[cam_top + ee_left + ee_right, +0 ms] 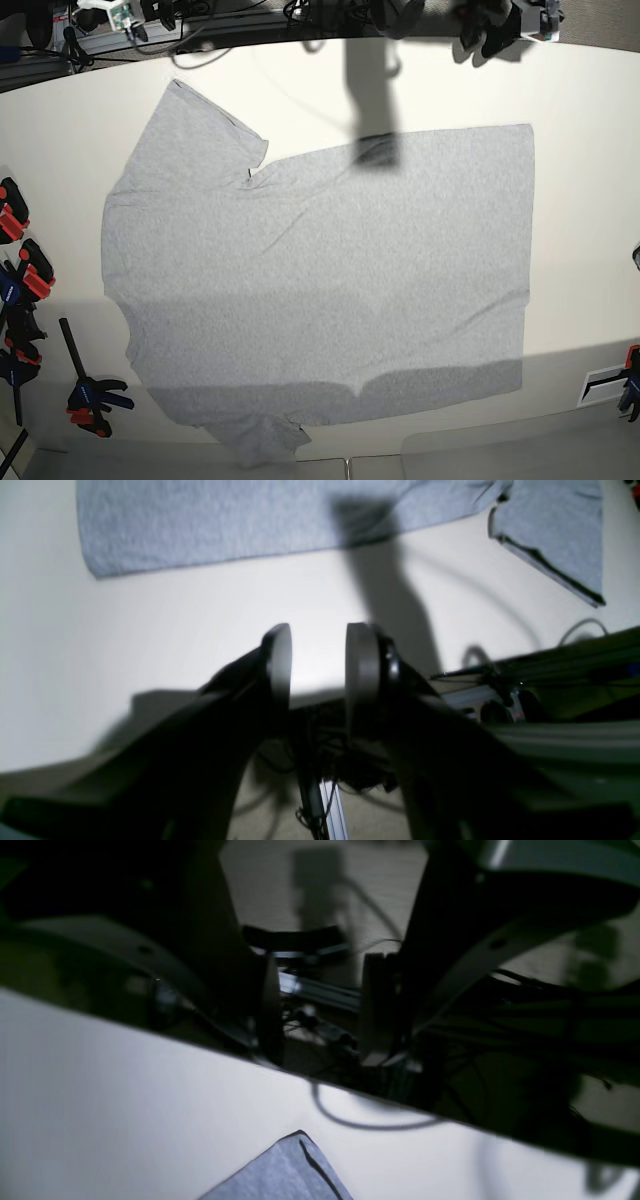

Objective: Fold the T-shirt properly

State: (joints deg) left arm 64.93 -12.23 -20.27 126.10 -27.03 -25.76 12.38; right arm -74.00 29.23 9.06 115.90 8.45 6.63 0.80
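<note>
Base view: T-shirt lies spread flat, plain side up, on the white table. Left gripper and right gripper both hang part shut, empty, near the table edge. Best start: pinch sleeve and hem edges together, lift evenly.

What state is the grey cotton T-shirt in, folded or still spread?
Spread. The light heather-grey cotton T-shirt lies flat on the white table, one sleeve out, the other bunched at the near edge; no fold started.
</note>
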